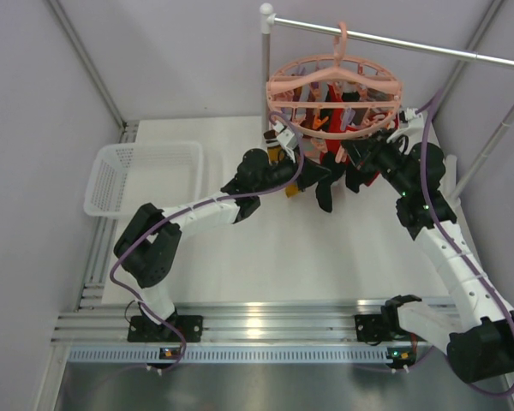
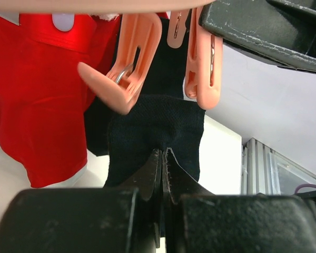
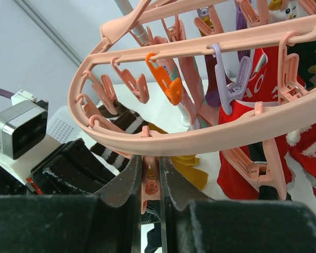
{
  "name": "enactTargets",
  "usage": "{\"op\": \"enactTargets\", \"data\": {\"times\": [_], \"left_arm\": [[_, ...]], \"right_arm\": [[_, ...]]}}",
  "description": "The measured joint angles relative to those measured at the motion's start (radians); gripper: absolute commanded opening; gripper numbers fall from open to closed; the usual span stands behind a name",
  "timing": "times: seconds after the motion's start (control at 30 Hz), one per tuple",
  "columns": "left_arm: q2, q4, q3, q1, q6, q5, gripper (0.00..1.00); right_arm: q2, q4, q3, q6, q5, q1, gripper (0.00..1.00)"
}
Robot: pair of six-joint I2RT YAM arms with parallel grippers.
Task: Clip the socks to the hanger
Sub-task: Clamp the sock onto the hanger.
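The salmon-pink hanger (image 1: 334,90) hangs from the rail at the back, with red and black socks clipped under it. My left gripper (image 1: 311,174) is shut on a black sock (image 2: 155,124) and holds its top edge just below two pink clips (image 2: 127,74). A clipped red sock (image 2: 37,105) hangs to its left. My right gripper (image 1: 360,154) is under the hanger's ring (image 3: 200,138). In the right wrist view its jaws (image 3: 150,161) are closed on a pink clip (image 3: 149,182) and squeeze it. The black sock (image 1: 325,195) dangles between the two grippers.
A white mesh basket (image 1: 141,175) stands at the left of the table. The metal rail (image 1: 411,43) and its white post (image 1: 265,60) carry the hanger. An orange clip (image 3: 166,79), a purple clip (image 3: 229,79), a striped sock (image 3: 121,124) and a yellow sock (image 3: 192,171) hang there too.
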State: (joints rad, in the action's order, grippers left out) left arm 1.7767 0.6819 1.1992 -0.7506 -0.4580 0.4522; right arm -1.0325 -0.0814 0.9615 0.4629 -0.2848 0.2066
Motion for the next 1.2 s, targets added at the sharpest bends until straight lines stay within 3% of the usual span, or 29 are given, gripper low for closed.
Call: {"op": "enactTargets", "data": {"times": [1.2], "left_arm": [[-0.012,0.060,-0.023,0.012,-0.072,0.045,0.00]], "right_arm": [[-0.010,-0.032,-0.019,0.040,-0.036,-0.020,0.00]]}}
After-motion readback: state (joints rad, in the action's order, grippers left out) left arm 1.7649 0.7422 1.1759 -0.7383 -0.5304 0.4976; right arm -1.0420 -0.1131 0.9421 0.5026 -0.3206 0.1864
